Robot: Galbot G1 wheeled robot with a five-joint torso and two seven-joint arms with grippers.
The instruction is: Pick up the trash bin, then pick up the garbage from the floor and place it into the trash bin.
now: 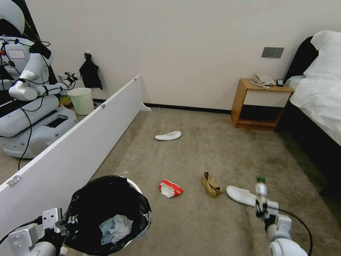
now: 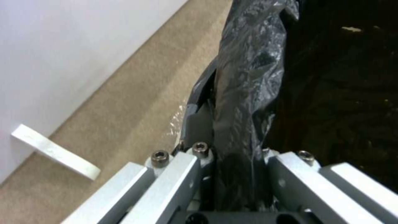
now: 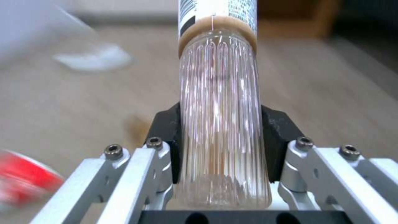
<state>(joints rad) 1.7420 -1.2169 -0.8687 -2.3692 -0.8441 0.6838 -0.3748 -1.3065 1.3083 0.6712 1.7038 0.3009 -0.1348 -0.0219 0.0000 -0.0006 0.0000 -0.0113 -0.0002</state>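
While the left gripper (image 1: 58, 227) pinches the rim of the trash bin (image 1: 106, 213), low on the robot's left, the right gripper (image 1: 263, 212) clamps the clear bottle (image 1: 261, 193) upright. It should swing across — centre above the opening — before letting go.

Head looks down; wrists close, sharing carpet (image 1: 199, 153).

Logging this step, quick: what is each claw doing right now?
Left claw: shut on the trash bin rim.
Right claw: shut on the clear bottle.
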